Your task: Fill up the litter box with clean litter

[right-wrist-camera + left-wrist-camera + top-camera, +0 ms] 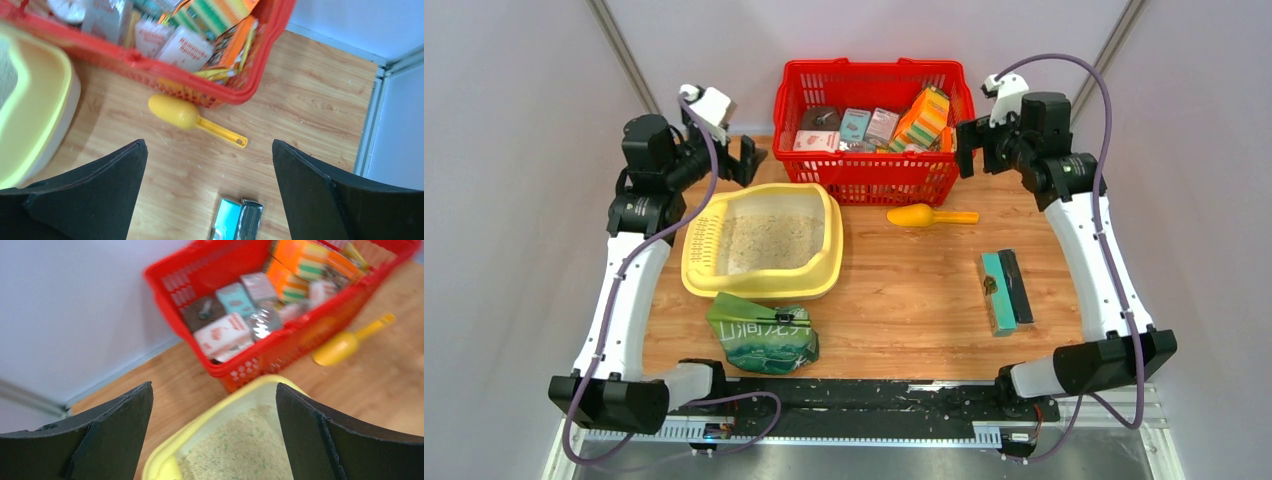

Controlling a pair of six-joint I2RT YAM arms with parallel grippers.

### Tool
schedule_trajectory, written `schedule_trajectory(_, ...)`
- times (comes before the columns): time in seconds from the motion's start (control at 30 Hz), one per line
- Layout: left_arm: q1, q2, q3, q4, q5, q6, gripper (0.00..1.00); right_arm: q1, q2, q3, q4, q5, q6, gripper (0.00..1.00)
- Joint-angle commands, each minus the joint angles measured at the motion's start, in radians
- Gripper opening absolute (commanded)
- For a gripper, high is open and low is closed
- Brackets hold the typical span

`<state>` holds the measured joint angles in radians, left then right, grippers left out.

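Observation:
The pale-yellow litter box (699, 268) sits on the left of the table with beige litter (774, 242) spread inside. It also shows in the left wrist view (210, 421) with the litter (240, 447), and its rim shows in the right wrist view (30, 100). My left gripper (749, 158) is open and empty, raised above the box's far left corner. My right gripper (969, 148) is open and empty, raised at the red basket's right end. In the wrist views both grippers (214, 400) (210, 155) hold nothing.
A red mesh basket (874, 180) of boxes stands at the back. A yellow scoop (929, 215) lies in front of it. A green litter bag (762, 335) lies at the near edge. A teal and black box (1006, 290) lies on the right.

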<state>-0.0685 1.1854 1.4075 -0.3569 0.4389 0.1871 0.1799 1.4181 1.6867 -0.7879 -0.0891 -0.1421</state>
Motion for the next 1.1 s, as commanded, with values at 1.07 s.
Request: schedule_trajectory(1.07,-0.266,-0.199,-0.223,-1.406,0.242,1.149,0.72,0.107,-0.123,-0.153,-0.226,-0.36,-0.29,1.0)
